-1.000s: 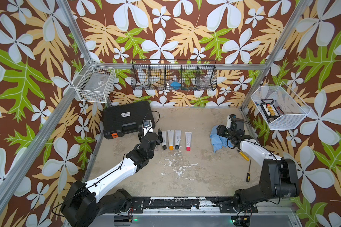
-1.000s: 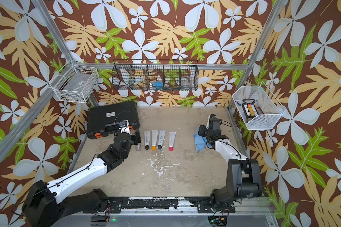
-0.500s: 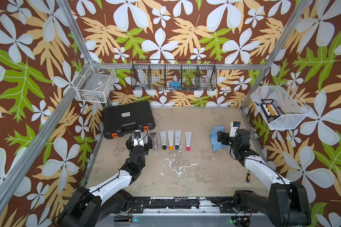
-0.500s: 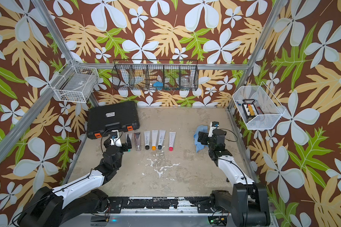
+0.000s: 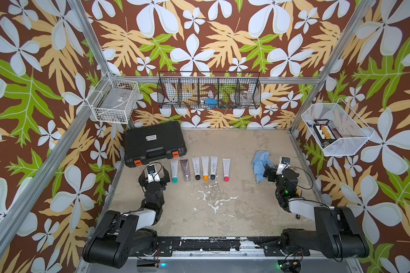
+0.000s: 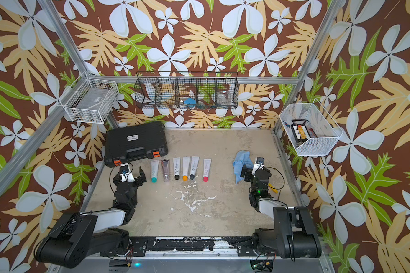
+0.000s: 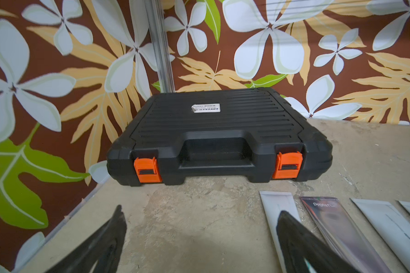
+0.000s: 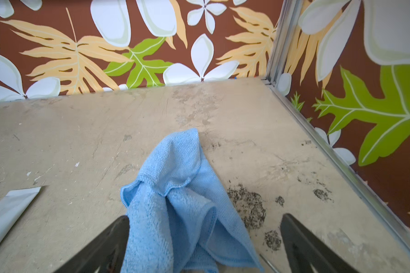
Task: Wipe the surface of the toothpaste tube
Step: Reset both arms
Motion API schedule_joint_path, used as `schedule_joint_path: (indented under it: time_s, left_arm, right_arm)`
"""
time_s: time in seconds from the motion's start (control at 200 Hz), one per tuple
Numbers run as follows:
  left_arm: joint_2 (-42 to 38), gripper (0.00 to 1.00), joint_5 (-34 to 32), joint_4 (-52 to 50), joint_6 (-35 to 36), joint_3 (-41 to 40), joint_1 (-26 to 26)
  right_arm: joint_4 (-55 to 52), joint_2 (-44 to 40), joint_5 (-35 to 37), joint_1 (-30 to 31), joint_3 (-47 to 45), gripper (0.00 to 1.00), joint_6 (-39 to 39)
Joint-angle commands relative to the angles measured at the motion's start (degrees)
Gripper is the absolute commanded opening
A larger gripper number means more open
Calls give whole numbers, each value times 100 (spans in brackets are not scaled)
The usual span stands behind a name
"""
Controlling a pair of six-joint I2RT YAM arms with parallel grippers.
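Note:
Several toothpaste tubes lie side by side on the table, caps toward the front; both top views show the row. My left gripper stands open just left of the teal-capped tube, holding nothing. In the left wrist view its jaws are wide apart over bare table, one finger overlapping the white tube. My right gripper is open at the blue cloth. The cloth lies crumpled on the table between the spread jaws of the right gripper.
A black tool case with orange latches sits at the back left, close behind the left gripper. Wire baskets hang on the walls. A yellow-handled screwdriver lies by the right arm near the metal frame rail.
Both arms have drawn back toward the front. The left gripper has left the leftmost tubes and opened. The right gripper has opened, and the cloth now lies loose on the table.

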Motion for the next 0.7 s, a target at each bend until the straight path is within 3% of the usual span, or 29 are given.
schedule_joint_path:
  time_s: [0.0,0.115,0.2,0.28,0.38,0.696]
  left_arm:
    - [468,100,1276,1134,-258,-101,235]
    - [814,100,1325,1504,-246,-135,234]
    - [850,100,1223,1260,-286,21,235]
    - [907,100,960,754,-401,301,240]
    - [907,100,965,839,-413,261,252]
    - [897,100,965,826,-420,257,252]
  right_arm:
    - [1220,278,-123,-8,-213,100,-287]
    - [3246,1024,-153,1,-816,100,-280]
    - [1957,653,-153,12,-504,100,-295]
    - [2697,884,-89,36,-676,100,-334]
    - [2088,698,-104,54,-525,100,-338]
    - [2069,776,-110,150,-448,100,-481]
